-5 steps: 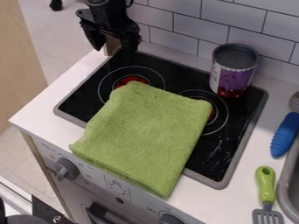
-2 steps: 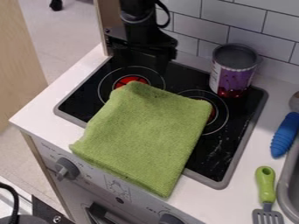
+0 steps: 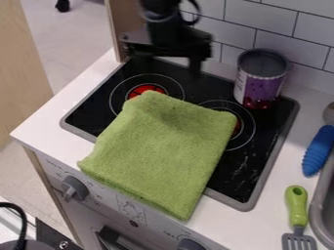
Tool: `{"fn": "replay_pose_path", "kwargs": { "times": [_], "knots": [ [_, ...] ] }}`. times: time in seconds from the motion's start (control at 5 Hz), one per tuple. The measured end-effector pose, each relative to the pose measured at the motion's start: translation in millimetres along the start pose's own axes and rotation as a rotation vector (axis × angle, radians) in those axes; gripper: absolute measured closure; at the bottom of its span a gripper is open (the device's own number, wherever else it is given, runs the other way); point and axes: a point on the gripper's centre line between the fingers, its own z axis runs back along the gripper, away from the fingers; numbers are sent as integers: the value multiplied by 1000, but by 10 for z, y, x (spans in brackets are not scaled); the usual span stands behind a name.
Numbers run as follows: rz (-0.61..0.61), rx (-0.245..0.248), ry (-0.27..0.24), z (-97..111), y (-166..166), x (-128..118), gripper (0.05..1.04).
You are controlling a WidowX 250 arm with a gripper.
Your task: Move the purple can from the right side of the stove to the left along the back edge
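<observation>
The black gripper (image 3: pixel 163 59) hangs over the back left part of the black stovetop (image 3: pixel 242 172), behind the rear burner, with its fingers spread and nothing between them. A folded green cloth (image 3: pixel 164 149) lies across the middle of the stovetop, its front corners reaching over the grey rim and the white counter edge. It partly covers both red-centred burners and is the thing closest in front of the gripper. To the gripper's right, a purple can (image 3: pixel 261 80) stands upright at the back of the stovetop.
On the right counter lie a blue-handled utensil (image 3: pixel 318 151) and a spatula with a green handle (image 3: pixel 297 206), beside the grey sink rim (image 3: pixel 318 210). White wall tiles (image 3: pixel 225 30) rise behind the stove, and a wooden post (image 3: pixel 123 22) stands at the back left.
The gripper has moved right along the back of the stove, from the back left corner towards the can. The cloth, can and utensils have stayed put.
</observation>
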Motion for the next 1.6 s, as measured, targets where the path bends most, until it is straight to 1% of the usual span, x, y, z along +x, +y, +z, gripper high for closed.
{"fn": "replay_pose_path", "kwargs": {
  "times": [0.2,0.4,0.6,1.0,1.2,1.4,1.6],
  "knots": [
    [18,-7,51,-80,-300,-63,86],
    [40,-47,63,-45,-499,-69,86],
    [13,-46,69,-45,-615,-138,86],
    [-5,-66,113,-124,-836,-119,86],
    [1,-46,123,-188,-937,-104,86],
    [45,-15,116,-271,-1003,-102,86],
    [144,29,120,-322,-1059,-90,86]
  ]
}}
